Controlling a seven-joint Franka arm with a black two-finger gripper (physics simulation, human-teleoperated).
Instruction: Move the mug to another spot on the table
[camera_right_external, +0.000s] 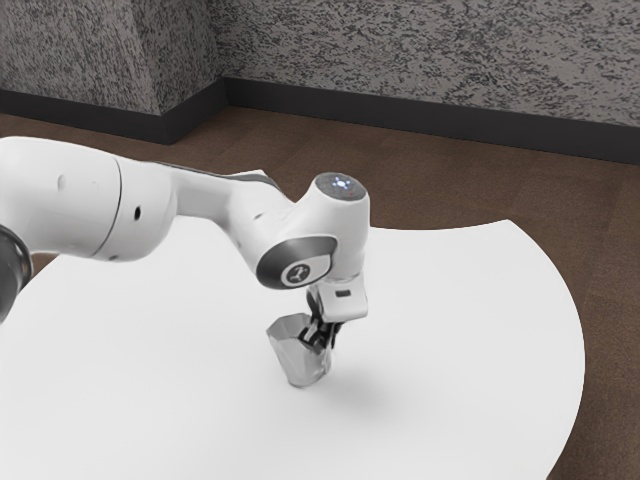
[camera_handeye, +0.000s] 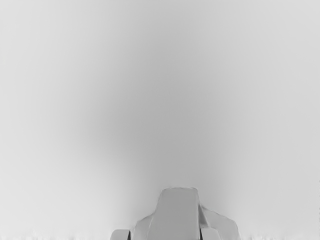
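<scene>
The mug (camera_right_external: 296, 358) is the one container here: a grey, faceted cup a little below the centre of the exterior frame, on the white table (camera_right_external: 150, 400). Its mouth faces up. I see only grey inner wall below the rim and cannot tell whether it holds anything.

Its long axis runs close to vertical, wide rim on top and narrower base below. The base sits at the tabletop with a soft shadow just to its lower right; whether it rests on the surface or hangs just above it I cannot tell. I cannot make out a handle, so I cannot say which way it points.

My gripper (camera_right_external: 320, 337) comes straight down onto the rim at the side of the mug nearer the right of the frame, touching it there. Whether my jaws are closed on the wall or merely standing at it I cannot tell. In the wrist view the mug is a pale grey angular mass directly under my hand, with plain white tabletop beyond it.

White surface stretches away from the mug toward the lower left and toward the right of the exterior frame. The table's curved edge (camera_right_external: 572, 330) lies well apart from the mug at the right. Beyond it are the brown floor (camera_right_external: 450, 170) and the speckled grey wall (camera_right_external: 400, 50).
</scene>
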